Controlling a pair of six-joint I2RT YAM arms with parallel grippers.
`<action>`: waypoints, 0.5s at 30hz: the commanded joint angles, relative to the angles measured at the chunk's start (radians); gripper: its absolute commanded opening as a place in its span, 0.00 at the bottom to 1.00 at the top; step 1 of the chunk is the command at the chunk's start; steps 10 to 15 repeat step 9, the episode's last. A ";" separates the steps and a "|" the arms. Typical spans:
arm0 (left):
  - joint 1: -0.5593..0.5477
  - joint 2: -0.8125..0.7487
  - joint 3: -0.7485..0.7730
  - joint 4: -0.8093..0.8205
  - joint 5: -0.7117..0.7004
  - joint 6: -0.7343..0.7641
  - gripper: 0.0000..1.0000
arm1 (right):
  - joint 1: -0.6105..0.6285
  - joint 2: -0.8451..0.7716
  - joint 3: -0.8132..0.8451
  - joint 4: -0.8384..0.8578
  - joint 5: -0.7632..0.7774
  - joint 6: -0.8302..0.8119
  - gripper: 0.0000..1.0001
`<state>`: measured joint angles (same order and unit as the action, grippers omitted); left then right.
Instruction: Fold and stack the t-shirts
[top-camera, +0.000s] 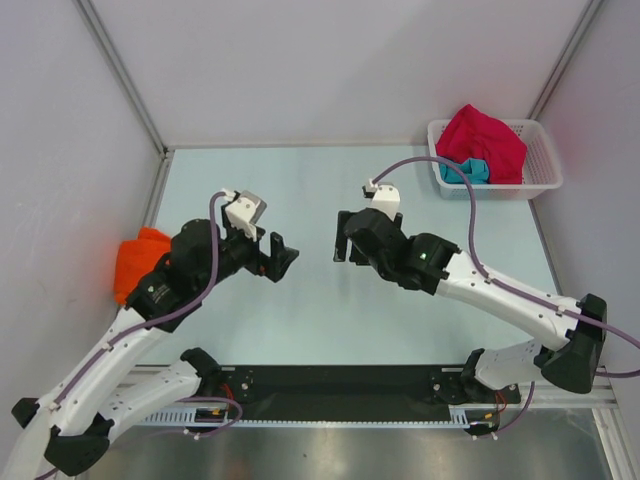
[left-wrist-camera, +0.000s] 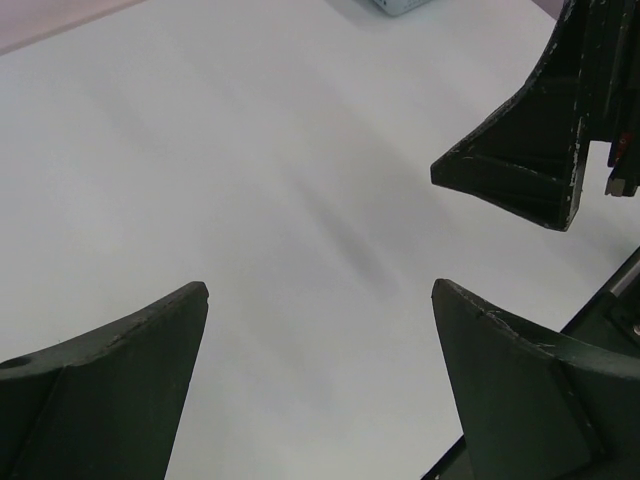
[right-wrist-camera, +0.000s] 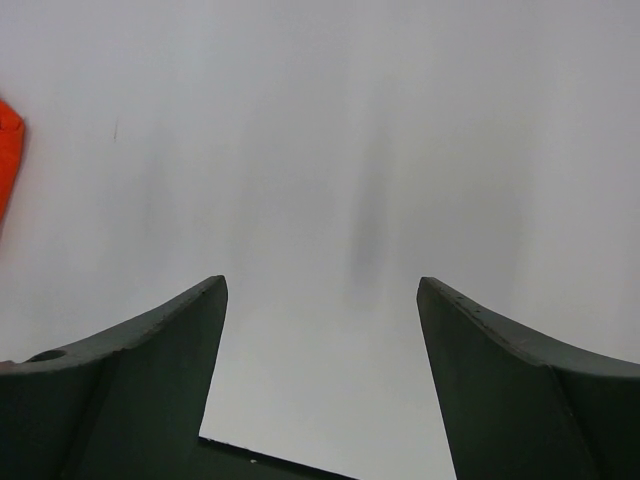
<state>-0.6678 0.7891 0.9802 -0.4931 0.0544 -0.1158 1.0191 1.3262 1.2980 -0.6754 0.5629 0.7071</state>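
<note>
step: between shirts, by my reading. both arms hang over the middle of the table (top-camera: 320, 190), tips facing each other, near but apart.

left gripper (top-camera: 283, 256): jaws spread wide, nothing in them; its wrist view shows only bare table between the fingers. right gripper (top-camera: 340, 248): jaws also wide, nothing held.

orange shirt (top-camera: 138, 262): compact heap at the table's left edge, partly hidden behind the left arm. i cannot tell if it is folded. crimson shirt (top-camera: 487, 140) is heaped in the basket (top-camera: 545, 160) at the far right corner, spilling over the basket's rim, with the teal shirt (top-camera: 474, 169) showing under it.

next move, judged: you likely send the right arm to the basket, pinch the crimson shirt high on the heap, lift it free of the rim and bring it to mid-table to spread.

room: the middle and far left of the table are open. walls close in on the far, left and right sides. watch the right arm's cable looping near the basket, and keep the orange heap from being nudged off the left edge.
</note>
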 joint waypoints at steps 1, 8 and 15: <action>-0.006 -0.010 -0.018 0.033 -0.050 -0.010 1.00 | 0.004 0.019 0.020 0.019 0.031 0.019 0.82; -0.006 -0.054 -0.047 0.086 -0.053 -0.028 1.00 | 0.006 0.028 0.043 -0.035 0.092 0.020 0.80; -0.006 -0.068 -0.058 0.102 -0.080 -0.034 1.00 | 0.009 0.024 0.041 -0.061 0.110 0.035 0.80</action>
